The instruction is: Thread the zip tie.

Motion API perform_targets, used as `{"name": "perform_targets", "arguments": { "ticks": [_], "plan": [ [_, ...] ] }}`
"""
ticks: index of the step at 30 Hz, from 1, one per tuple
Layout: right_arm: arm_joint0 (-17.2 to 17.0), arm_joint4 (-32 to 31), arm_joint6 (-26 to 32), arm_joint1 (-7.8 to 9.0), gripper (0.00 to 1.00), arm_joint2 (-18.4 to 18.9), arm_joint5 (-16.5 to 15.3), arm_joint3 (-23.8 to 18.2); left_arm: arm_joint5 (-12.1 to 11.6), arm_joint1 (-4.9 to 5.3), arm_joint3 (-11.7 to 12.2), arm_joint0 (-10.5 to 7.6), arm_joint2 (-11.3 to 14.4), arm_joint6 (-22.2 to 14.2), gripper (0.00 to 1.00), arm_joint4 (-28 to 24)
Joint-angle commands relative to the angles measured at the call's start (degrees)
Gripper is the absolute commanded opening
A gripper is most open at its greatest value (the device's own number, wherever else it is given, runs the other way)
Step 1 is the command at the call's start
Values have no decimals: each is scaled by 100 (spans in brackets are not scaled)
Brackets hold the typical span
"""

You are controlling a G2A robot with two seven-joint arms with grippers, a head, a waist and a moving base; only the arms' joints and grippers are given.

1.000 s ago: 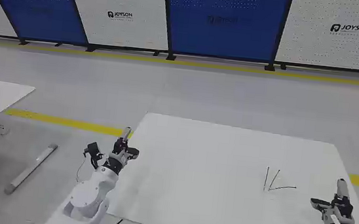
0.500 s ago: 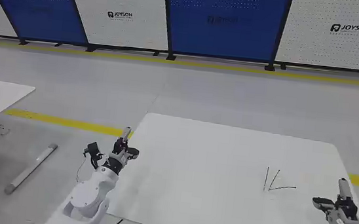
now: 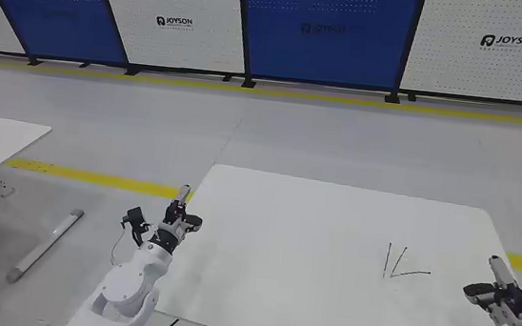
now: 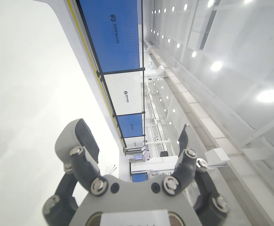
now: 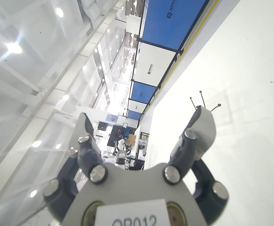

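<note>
Black zip ties (image 3: 389,272) lie fanned (right wrist view resolves heads (image 5: 219,105)).

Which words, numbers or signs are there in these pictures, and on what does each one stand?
Brand logo with one word: on the white panels and, fainter, the blue panels.
Code on the label at the base of the right gripper: cut off at the picture's edge.
The table and zip ties: no print.
</note>
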Motion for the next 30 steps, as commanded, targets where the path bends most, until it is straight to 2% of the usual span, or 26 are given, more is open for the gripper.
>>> {"name": "perform_targets", "arguments": {
  "ticks": [1, 6, 8, 11, 14, 17, 20, 24, 26, 30],
  "plan": [
    [0, -1, 0, 0, 100, 0, 0, 0, 0, 0, 0, 0, 0, 0, 100, 0],
    [0, -1, 0, 0, 100, 0, 0, 0, 0, 0, 0, 0, 0, 0, 100, 0],
    [23, 22, 177, 6, 100, -37, -8, -18, 0, 0, 0, 0, 0, 0, 100, 0],
    [346, 171, 1036, 78, 100, 152, 52, 216, 0, 0, 0, 0, 0, 0, 100, 0],
    [635, 300, 1521, 136, 100, 341, 187, 417, 0, 0, 0, 0, 0, 0, 100, 0],
    [999, -102, 2238, 232, 100, 334, 400, 585, 0, 0, 0, 0, 0, 0, 100, 0],
    [1441, -693, 2711, 316, 100, 145, 614, 853, 0, 0, 0, 0, 0, 0, 100, 0],
    [1916, -1008, 3107, 373, 100, -159, 781, 1332, 0, 0, 0, 0, 0, 0, 100, 0],
    [2104, -1083, 3091, 379, 100, -322, 965, 1635, 0, 0, 0, 0, 0, 0, 100, 0],
    [2232, -1291, 3030, 390, 100, -503, 920, 1799, 0, 0, 0, 0, 0, 0, 100, 0]
  ]
}}
